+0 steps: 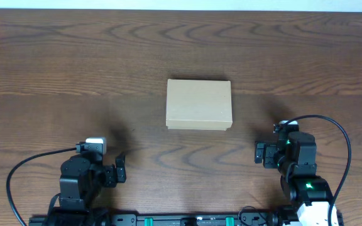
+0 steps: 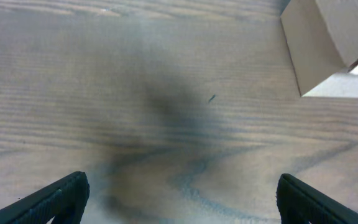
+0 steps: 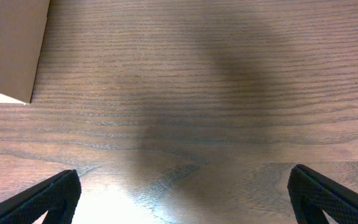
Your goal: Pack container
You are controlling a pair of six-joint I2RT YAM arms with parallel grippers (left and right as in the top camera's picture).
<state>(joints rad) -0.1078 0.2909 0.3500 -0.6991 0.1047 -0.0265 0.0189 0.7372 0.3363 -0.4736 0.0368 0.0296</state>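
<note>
Box (image 1: 198,105): lid shut, mid-table, between arms. Left gripper (image 2: 179,199), right gripper (image 3: 182,196): jaws spread, empty, near base. Packing looks complete or unstarted; you check lid next.

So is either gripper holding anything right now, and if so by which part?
Nothing is held. The left gripper and right gripper are open over bare table, clear of the container.

I have both arms drawn back low at the near edge of the counter (image 1: 55,75), well apart from each other. My left end effector (image 1: 119,168) has its fingers (image 2: 55,199) spread wide and holds nothing. My right end effector (image 1: 258,152) is likewise spread, fingers (image 3: 328,199) bare.
</note>
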